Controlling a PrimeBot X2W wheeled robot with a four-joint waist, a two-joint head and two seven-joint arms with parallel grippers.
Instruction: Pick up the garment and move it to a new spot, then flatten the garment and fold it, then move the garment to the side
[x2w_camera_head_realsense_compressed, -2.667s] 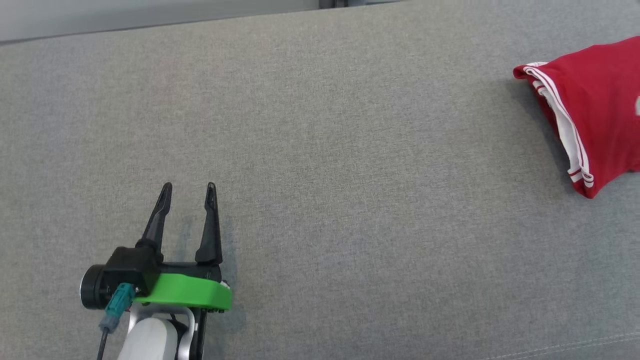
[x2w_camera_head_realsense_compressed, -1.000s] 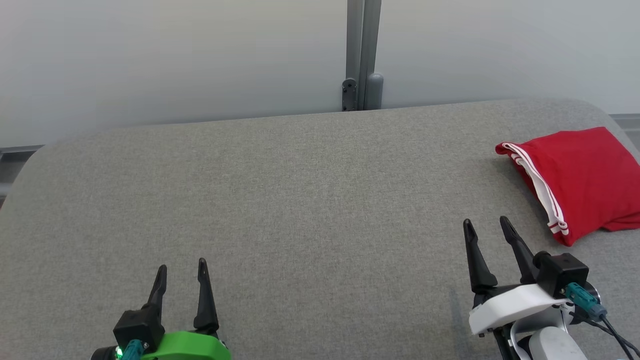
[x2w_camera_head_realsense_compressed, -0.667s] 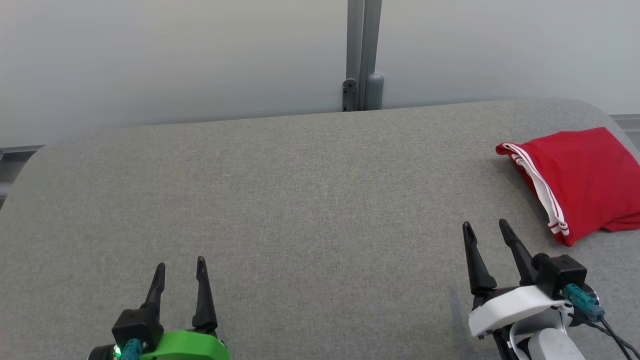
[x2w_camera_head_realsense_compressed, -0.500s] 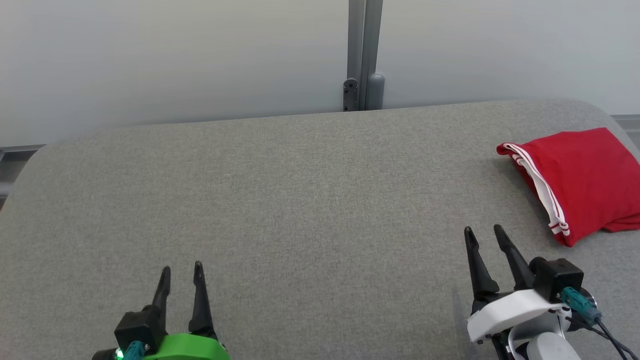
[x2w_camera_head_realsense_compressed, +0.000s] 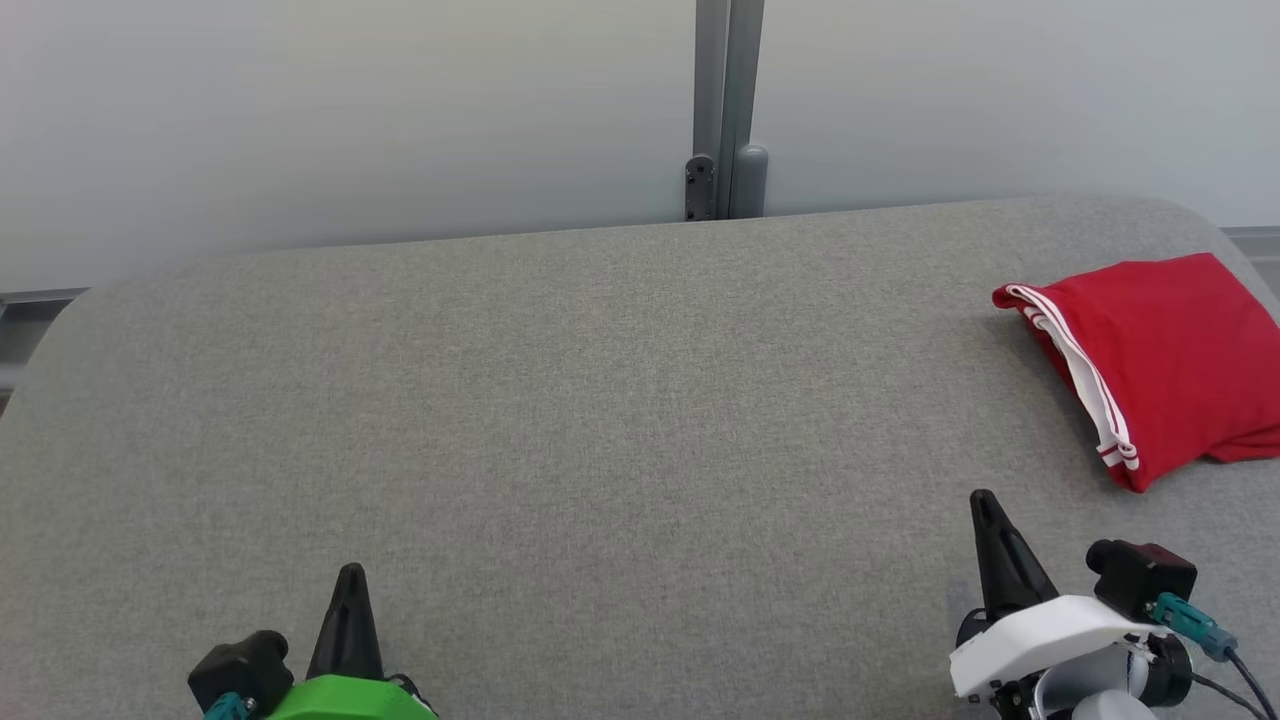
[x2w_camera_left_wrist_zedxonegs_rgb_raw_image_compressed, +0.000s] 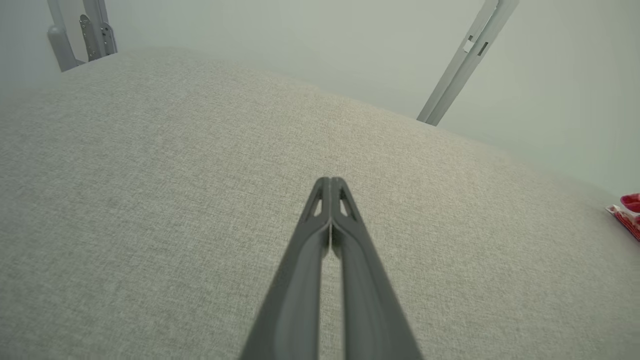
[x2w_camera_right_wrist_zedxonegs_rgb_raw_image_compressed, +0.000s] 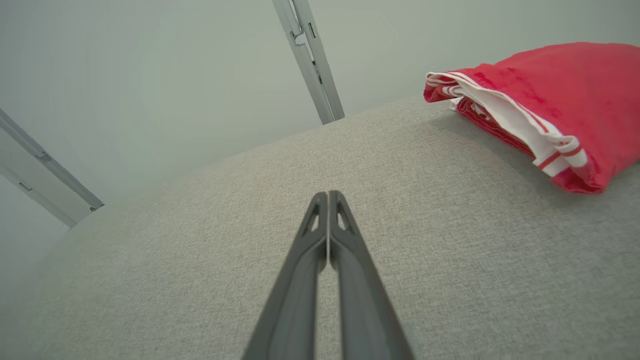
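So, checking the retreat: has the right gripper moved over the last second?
Yes. Against the folded red garment, which lies where it did, the right gripper has drawn back toward the robot, lower in the head view, and shut.

garment (x2w_camera_head_realsense_compressed: 1170, 360): 1 | tools: 2, left tool (x2w_camera_head_realsense_compressed: 350, 572) and right tool (x2w_camera_head_realsense_compressed: 984, 498) | grey surface (x2w_camera_head_realsense_compressed: 600, 400): 1

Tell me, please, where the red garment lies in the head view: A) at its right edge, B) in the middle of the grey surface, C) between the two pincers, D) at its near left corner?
A: the red garment lies against the right edge of the grey surface.
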